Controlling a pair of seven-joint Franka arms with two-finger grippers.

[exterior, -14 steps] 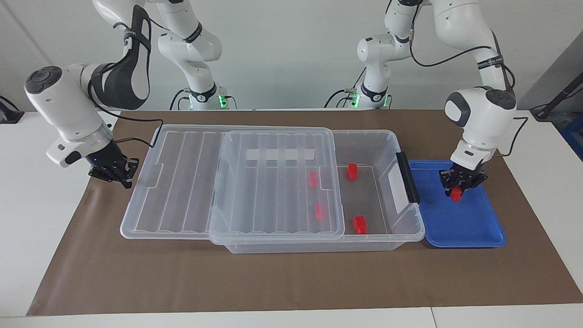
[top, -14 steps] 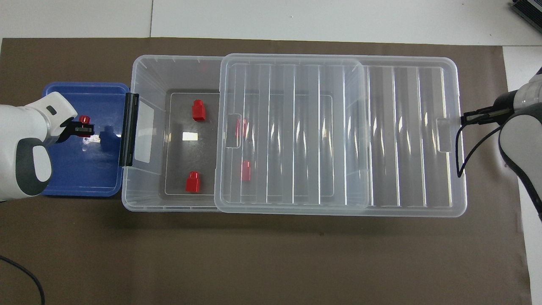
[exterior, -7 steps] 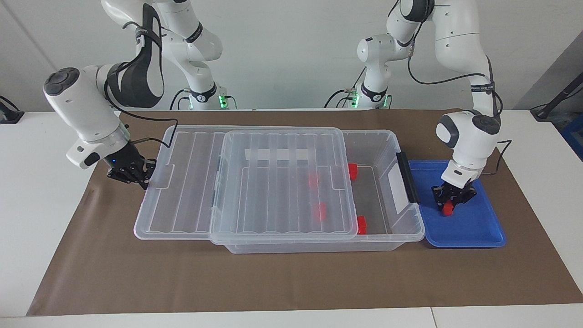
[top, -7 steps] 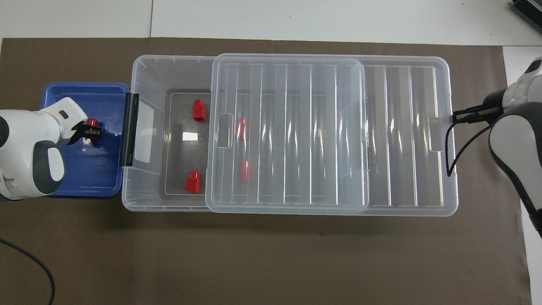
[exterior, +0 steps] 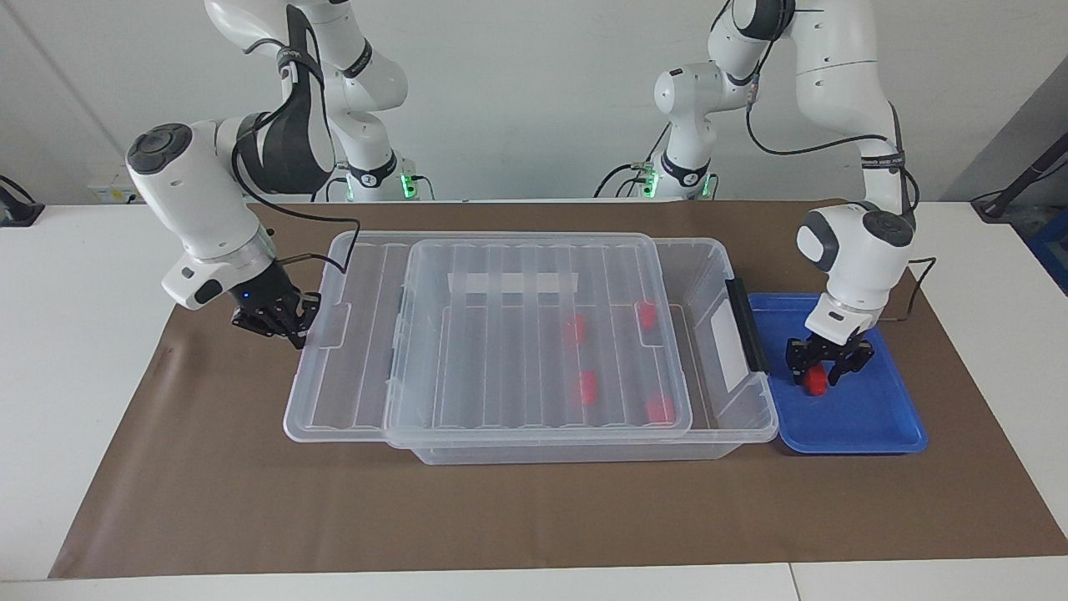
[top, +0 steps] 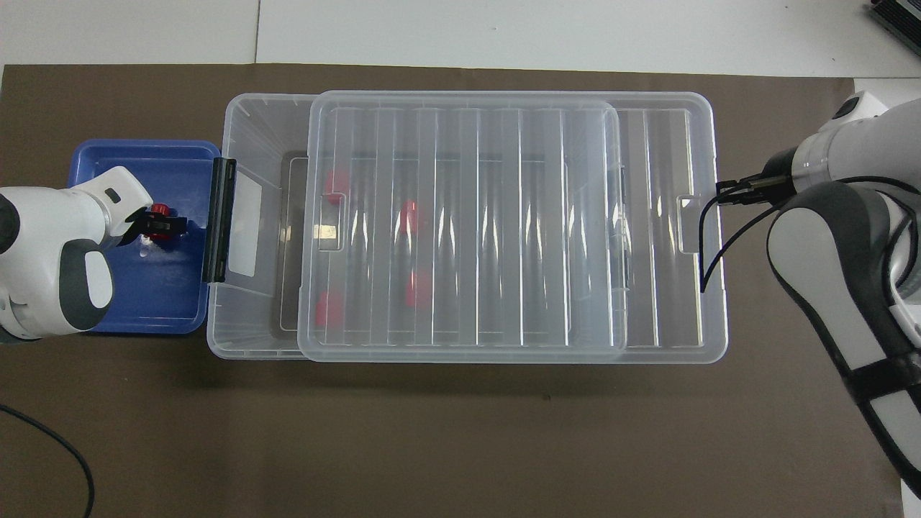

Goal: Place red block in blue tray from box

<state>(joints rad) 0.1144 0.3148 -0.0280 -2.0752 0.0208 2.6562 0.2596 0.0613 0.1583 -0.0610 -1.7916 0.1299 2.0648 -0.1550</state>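
Observation:
A red block point(exterior: 816, 381) point(top: 157, 210) lies on the floor of the blue tray point(exterior: 868, 417) point(top: 144, 302). My left gripper point(exterior: 822, 367) point(top: 162, 223) stands over it, open, with a finger on either side. Beside the tray is the clear box point(exterior: 709, 250) point(top: 245, 122), holding several red blocks point(exterior: 588, 386) point(top: 410, 216) that show through its ribbed lid point(exterior: 467, 351) point(top: 504, 216). The lid lies on the box and overhangs toward the right arm's end. My right gripper point(exterior: 279, 324) point(top: 725, 193) is shut, its tips against the lid's overhanging end.
The box's black clip handle point(exterior: 745, 325) point(top: 218, 219) faces the tray, and that end of the box is uncovered. Everything rests on a brown mat point(exterior: 501, 517) on a white table. A black cable point(top: 43, 446) lies at the mat's corner near the left arm.
The left gripper lowered the red block onto the tray floor and opened. The right gripper slid the lid toward the left arm's end, so it covers all the blocks in the box.

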